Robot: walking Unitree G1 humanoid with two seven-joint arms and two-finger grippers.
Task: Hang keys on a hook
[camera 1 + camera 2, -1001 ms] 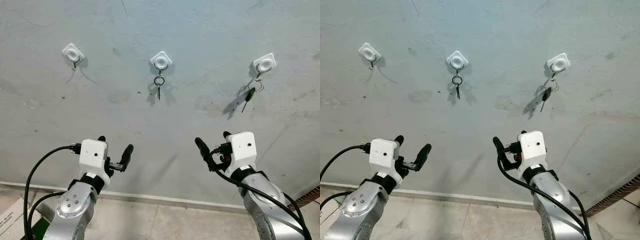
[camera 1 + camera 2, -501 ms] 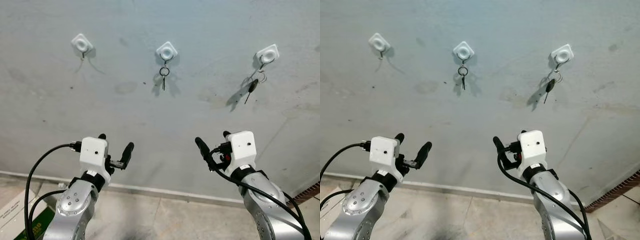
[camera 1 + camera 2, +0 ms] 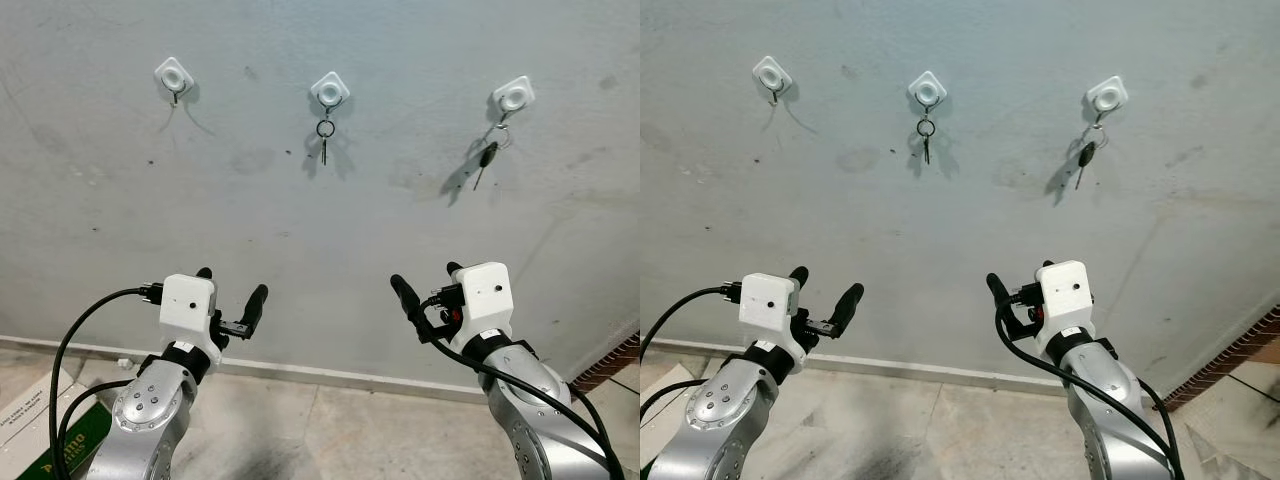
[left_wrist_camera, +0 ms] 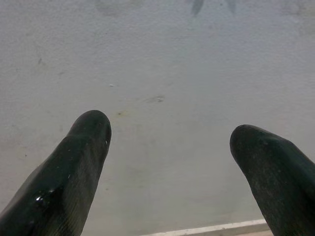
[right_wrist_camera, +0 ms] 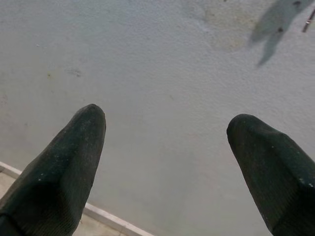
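Three hooks (image 3: 329, 90): wall-mounted; middle and right carry keys (image 3: 484, 157).
Left tool (image 3: 232, 299): released, empty.
Right tool (image 3: 426, 292): released, empty.

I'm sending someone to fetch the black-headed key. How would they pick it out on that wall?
On the grey wall sit three white hooks in a row. Go to the right hook, above the robot's right claw. The black-headed key hangs there tilted, on silver rings; the middle hook holds only a dark ring with a small key, the left hook none.

Black-headed key (image 3: 486, 158) on a ring, hanging tilted from the right white hook (image 3: 514, 96), small key (image 3: 324, 148) (dark, slim) hanging straight from the middle hook (image 3: 329, 90), left hook (image 3: 172, 75) bare
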